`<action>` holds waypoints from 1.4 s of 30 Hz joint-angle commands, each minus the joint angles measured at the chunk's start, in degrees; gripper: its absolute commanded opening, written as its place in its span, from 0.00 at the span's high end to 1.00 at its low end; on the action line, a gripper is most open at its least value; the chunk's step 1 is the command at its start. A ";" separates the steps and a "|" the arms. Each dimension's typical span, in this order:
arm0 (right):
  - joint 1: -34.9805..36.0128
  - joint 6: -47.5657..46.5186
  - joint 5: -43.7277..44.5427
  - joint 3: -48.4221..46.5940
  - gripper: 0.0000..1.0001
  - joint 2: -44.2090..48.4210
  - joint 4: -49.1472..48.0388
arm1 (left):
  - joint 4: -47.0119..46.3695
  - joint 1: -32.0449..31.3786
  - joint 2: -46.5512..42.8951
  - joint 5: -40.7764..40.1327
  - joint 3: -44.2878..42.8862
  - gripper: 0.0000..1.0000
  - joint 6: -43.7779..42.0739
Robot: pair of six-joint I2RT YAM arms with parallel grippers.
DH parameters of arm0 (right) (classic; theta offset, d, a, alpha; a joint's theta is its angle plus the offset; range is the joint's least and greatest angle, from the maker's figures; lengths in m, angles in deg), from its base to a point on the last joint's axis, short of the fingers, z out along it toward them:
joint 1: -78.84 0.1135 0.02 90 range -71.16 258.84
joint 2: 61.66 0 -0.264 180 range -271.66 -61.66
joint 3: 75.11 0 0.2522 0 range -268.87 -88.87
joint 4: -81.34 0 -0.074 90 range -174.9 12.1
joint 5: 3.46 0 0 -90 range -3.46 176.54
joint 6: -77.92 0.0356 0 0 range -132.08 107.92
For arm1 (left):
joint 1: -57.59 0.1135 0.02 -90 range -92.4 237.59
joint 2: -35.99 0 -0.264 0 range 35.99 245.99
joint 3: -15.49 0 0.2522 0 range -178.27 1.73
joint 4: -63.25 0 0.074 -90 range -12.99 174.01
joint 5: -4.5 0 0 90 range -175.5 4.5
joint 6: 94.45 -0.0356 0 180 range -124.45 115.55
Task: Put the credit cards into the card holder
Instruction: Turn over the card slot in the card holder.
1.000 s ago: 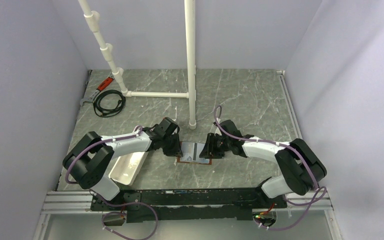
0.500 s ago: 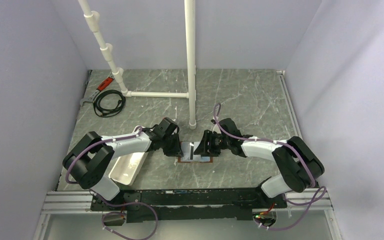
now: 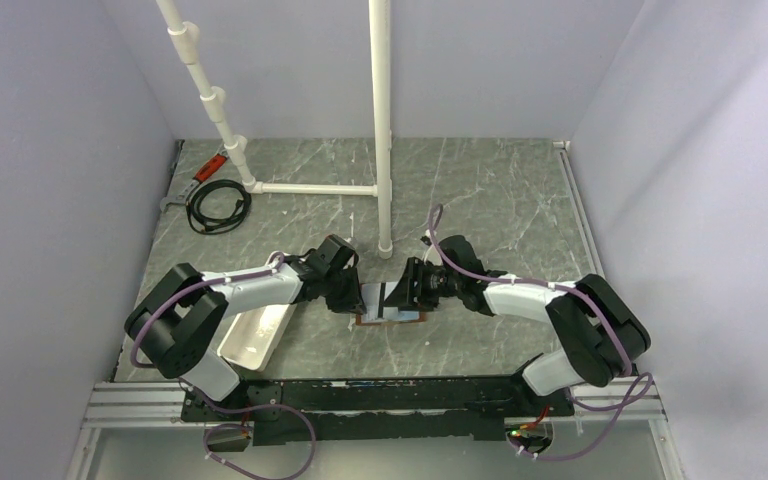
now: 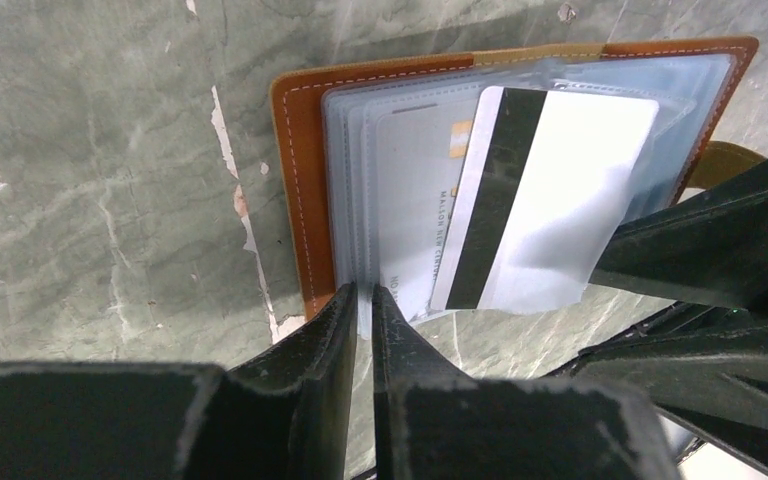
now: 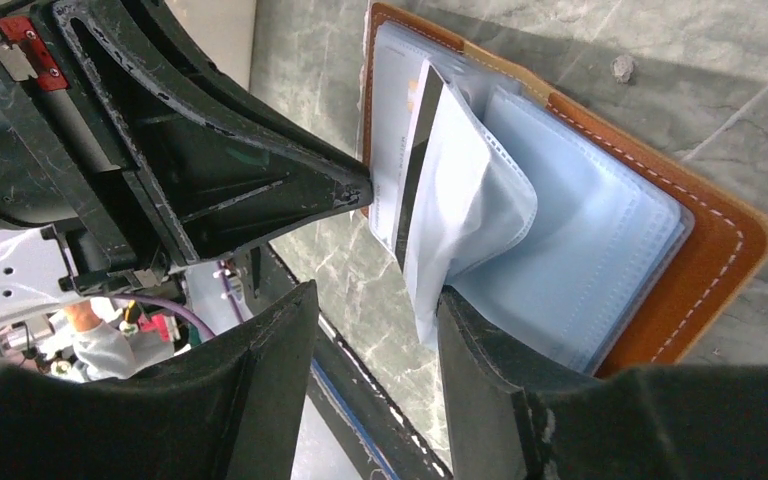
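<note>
I count 2 grippers of mine, 1 left gripper point(image 4: 363, 300) and 1 right gripper point(image 5: 375, 290), and between them 1 card holder point(image 4: 300, 200). In its sleeves I see 2 cards: 1 striped credit card point(image 4: 550, 190) and 1 grey credit card point(image 4: 410, 190). Farther off I count 1 white tray point(image 3: 250, 340), 1 coiled black cable point(image 3: 217, 208) and 1 red-handled tool point(image 3: 210, 165).

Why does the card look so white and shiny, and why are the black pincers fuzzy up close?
Left wrist view: light glares off the card and its clear sleeve, whitening part of it; the left pincer is right by the lens, so it looks huge and soft. Right wrist view: the right pincer blurs the same way. Top view: even light, faint shadows, everything small.
</note>
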 commanded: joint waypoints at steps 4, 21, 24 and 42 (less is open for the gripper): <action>0.21 -4.89 8.52 -2.65 0.49 3.07 9.89 | 3.33 -0.32 -3.37 1.09 -2.88 0.83 -1.71; -4.21 -8.20 9.25 -0.07 0.52 10.59 16.18 | 6.30 -3.08 0.41 2.05 -13.96 0.89 -5.24; -4.92 -7.89 7.24 0.57 0.53 10.31 14.12 | 7.13 -3.16 2.71 -0.53 -14.39 0.97 -4.90; -5.52 -7.67 5.72 1.89 0.52 6.81 10.74 | 5.93 -5.31 14.01 -2.74 -17.51 1.00 -3.53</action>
